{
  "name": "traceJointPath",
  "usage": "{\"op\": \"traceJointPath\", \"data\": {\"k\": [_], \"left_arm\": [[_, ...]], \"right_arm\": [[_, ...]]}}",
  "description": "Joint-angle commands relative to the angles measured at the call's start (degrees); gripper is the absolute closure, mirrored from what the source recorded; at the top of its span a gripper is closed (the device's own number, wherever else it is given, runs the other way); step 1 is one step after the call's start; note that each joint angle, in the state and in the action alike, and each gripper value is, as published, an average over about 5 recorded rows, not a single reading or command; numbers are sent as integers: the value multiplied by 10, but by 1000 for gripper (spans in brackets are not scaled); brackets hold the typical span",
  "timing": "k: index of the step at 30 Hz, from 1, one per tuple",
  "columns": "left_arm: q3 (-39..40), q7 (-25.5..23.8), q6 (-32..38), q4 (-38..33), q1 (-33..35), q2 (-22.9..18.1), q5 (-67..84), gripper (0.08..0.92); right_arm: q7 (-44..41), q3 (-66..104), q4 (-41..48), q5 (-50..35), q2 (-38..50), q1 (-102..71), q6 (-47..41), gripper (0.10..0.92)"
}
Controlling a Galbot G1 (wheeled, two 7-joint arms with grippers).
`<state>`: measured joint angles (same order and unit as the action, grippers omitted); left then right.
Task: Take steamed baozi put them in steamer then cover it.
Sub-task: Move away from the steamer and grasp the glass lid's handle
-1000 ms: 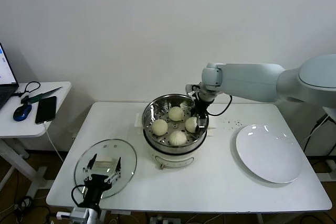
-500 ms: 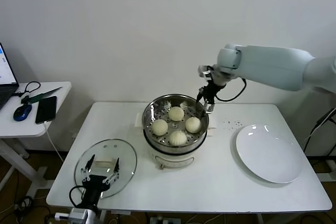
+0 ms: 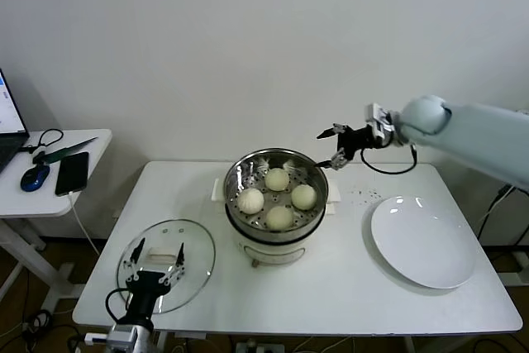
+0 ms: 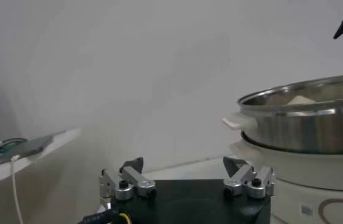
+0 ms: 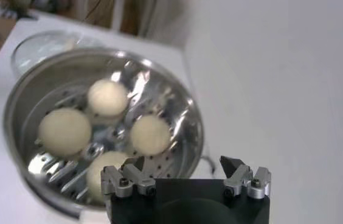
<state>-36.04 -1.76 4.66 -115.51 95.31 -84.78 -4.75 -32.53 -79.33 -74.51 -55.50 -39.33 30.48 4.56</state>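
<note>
Four steamed baozi (image 3: 276,198) are seen lying in the steamer (image 3: 276,241), on its perforated tray, spaced close together but each on its own spot. The steamer stands near the middle of the white table (image 3: 331,287), uncovered.

The cover (image 3: 194,241), a glass lid with a white bar handle, is laid flat on the table at the near left corner, well apart from the steamer. The left gripper (image 3: 154,255) is held well above the near part of the cover, fingers spread, nothing grasped. In the left wrist view the steamer's steel wall is seen off to the right.

The right gripper (image 3: 338,144) is raised in the air behind and to the right of the steamer, clear of the rim, fingers released and empty.

An empty white plate (image 3: 423,241) is set on the right side of the table. A side table (image 3: 58,173) at far left carries a phone (image 3: 72,172) and a mouse (image 3: 35,176).
</note>
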Motion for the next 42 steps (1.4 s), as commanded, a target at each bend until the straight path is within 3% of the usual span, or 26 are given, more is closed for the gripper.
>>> {"op": "traceJointPath", "data": {"k": [1, 7, 12, 20, 25, 35, 42], "left_arm": [[-1, -1, 0, -2, -1, -7, -24, 177], [-7, -1, -11, -7, 1, -9, -102, 177], [-21, -6, -5, -18, 6, -4, -268, 177], [-32, -16, 68, -30, -1, 26, -699, 177], [-11, -24, 72, 6, -6, 40, -859, 177], [-3, -1, -12, 84, -27, 25, -886, 177], [-8, 52, -48, 153, -71, 17, -863, 177]], "right_arm": [[150, 542, -106, 72, 156, -490, 74, 203], [169, 811, -148, 113, 123, -733, 56, 203], [176, 976, -182, 141, 69, -884, 31, 203], [170, 1107, -198, 195, -21, -1014, 12, 203], [166, 1123, -191, 207, -61, -1048, 16, 203], [161, 1127, -169, 230, -102, -1060, 24, 203], [159, 1113, -154, 243, -115, -1049, 27, 203]]}}
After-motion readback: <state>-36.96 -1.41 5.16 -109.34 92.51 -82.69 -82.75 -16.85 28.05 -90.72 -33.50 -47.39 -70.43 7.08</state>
